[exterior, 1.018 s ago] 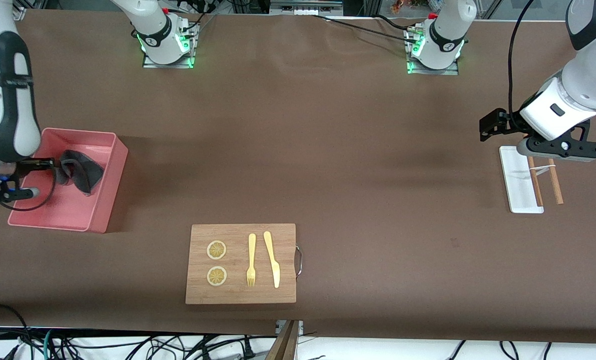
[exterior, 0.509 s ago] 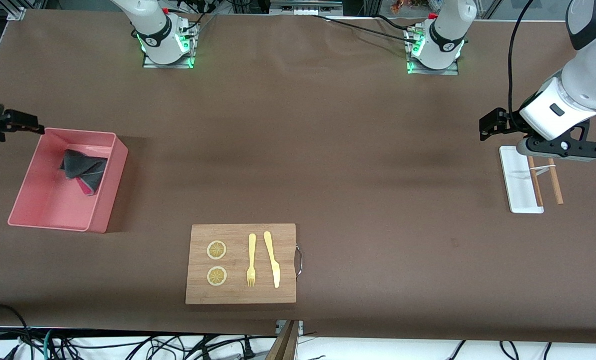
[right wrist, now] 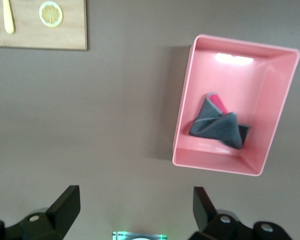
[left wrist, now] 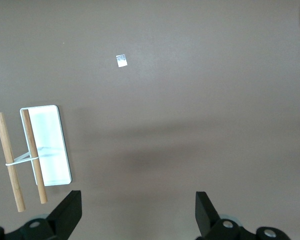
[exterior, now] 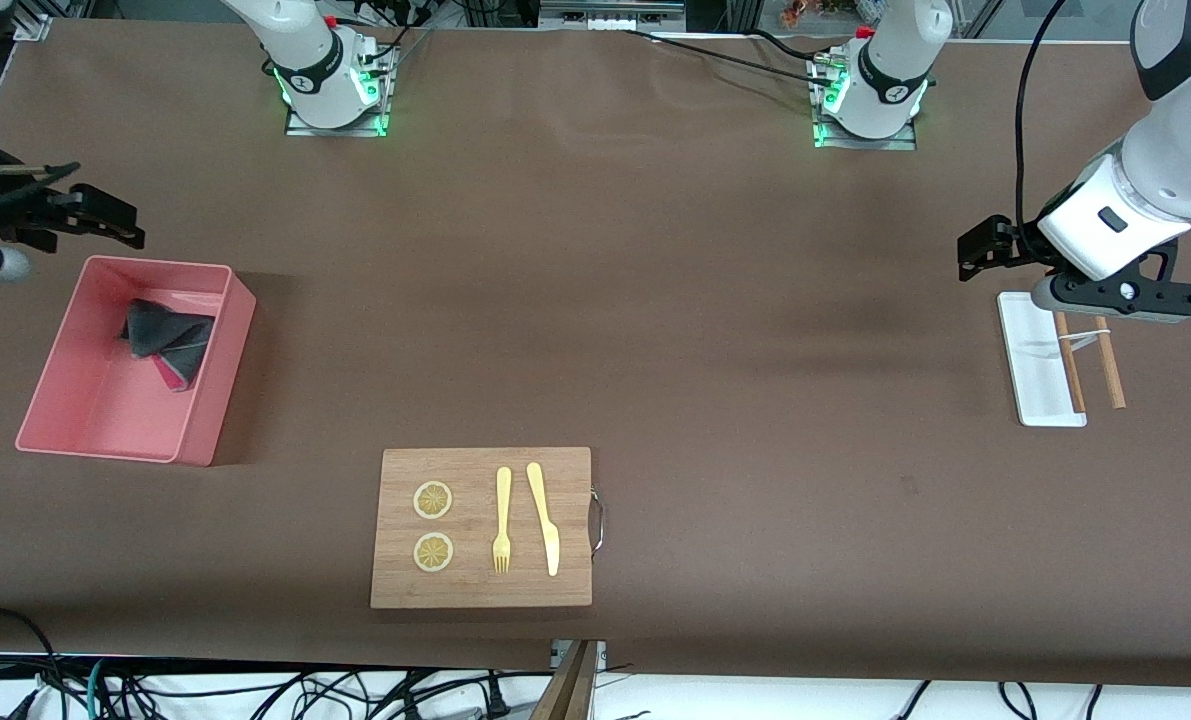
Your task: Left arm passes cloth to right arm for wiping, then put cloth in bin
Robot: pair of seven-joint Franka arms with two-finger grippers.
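Grey cloth (exterior: pixel 165 338), one, lies crumpled in one pink bin (exterior: pixel 210 400); two claws, left claw (exterior: pixel 977 255) and right claw (exterior: pixel 105 215), released.

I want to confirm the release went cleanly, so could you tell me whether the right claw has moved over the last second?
Yes. The right claw, open, has left the cloth in the pink bin and now hangs above the bare table just outside the bin's rim nearest the robots' bases.

The bin (exterior: pixel 223 375) looks like smooth salmon-pink plastic, with a faint sheen on one inner wall. The cloth (exterior: pixel 163 337) in it is soft, matt dark grey fabric (crumpled, not flat). The board (exterior: pixel 480 590) is pale wood with a visible grain and a thin metal handle (exterior: pixel 596 521). The table (exterior: pixel 655 300) has a matt brown covering.
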